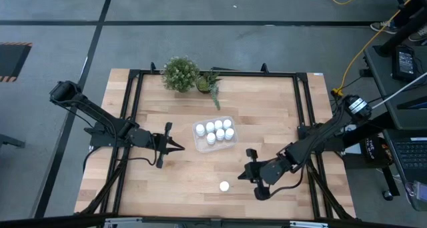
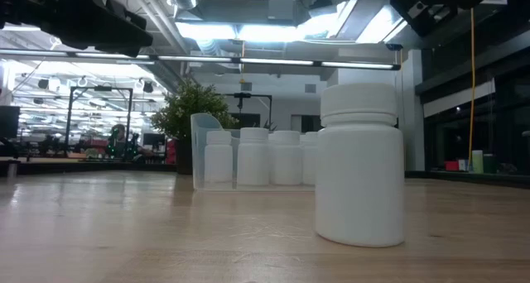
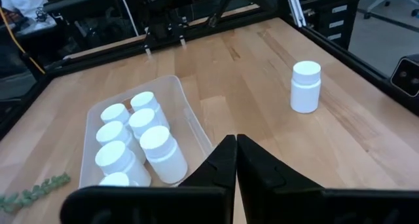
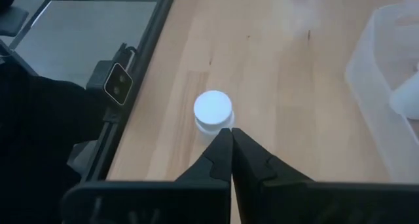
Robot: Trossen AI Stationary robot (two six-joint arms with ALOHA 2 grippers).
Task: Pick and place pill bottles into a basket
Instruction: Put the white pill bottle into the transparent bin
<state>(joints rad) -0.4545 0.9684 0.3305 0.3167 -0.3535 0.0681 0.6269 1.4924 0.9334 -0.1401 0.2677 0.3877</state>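
The right tool (image 4: 231, 133), fingers together, hovers by the lone pill bottle (image 1: 225, 186) near the counter's front edge; descending unopened risks toppling it. The left tool (image 1: 180, 147), also together, waits beside the basket (image 1: 199, 145).

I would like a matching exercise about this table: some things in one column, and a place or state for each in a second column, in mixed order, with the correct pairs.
Things:
1. lone pill bottle
2. basket
3. potted plant
4. left hand

Places or states:
A. at the far edge of the table
B. shut, empty, beside the clear tray
C. upright on the bare wood, near the right hand
D. holds a group of white bottles

Pairs: 1-C, 2-D, 3-A, 4-B
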